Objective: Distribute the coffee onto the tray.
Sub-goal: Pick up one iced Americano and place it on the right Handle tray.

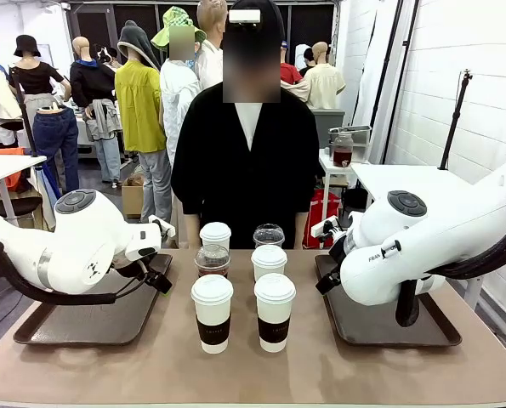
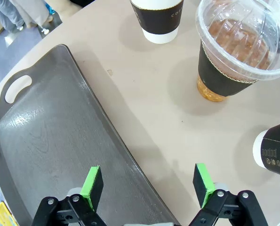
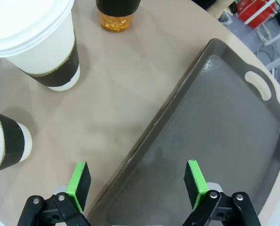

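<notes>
We see six cups (image 1: pixel 212 310) clustered mid-table (image 1: pixel 150 365), all on bare tabletop. Left gripper (image 2: pixel 149 181) is wide open and empty over the left tray (image 2: pixel 45 141) rim, cups just ahead. Right gripper (image 3: pixel 137 181) is wide open and empty over the right tray (image 3: pixel 224 122) rim. Cup print is unreadable to us; right arm (image 1: pixel 423 246) reads "FRAN".

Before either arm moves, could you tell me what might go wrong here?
The six cups stand close together, so the open left gripper could nudge a neighbour while reaching for one. The clear dome-lidded cup might buckle or pop its lid if squeezed hard. A cup set on the raised rim of the left tray could tip.
</notes>
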